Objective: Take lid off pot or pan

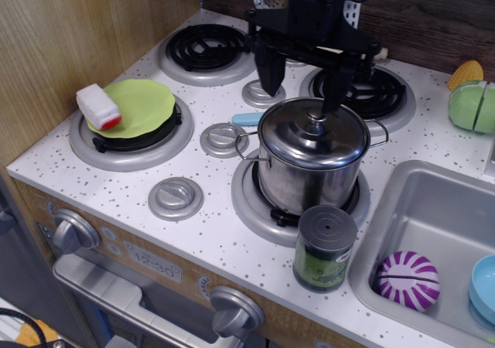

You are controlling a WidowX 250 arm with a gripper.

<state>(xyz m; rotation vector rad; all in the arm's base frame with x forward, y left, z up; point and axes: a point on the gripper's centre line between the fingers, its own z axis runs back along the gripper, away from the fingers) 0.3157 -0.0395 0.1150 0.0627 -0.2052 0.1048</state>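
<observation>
The shiny steel pot [309, 179] with wire loop handles stands on the front right burner. Its domed steel lid [313, 134] with a small central knob [315, 117] sits on it. My black gripper [303, 89] hangs open just behind and above the lid, its two fingers spread wide; the left fingertip [271, 85] is beyond the pot's back left rim and the right fingertip [334, 100] is near the knob. It holds nothing.
A grey-and-green tin can [324, 248] stands in front of the pot. A lime-green disc [139, 107] with a white and red block [100, 107] lies on the front left burner. A sink [433, 216] at right holds a purple ball [407, 280]. Flat grey stove knobs [223, 139] lie between burners.
</observation>
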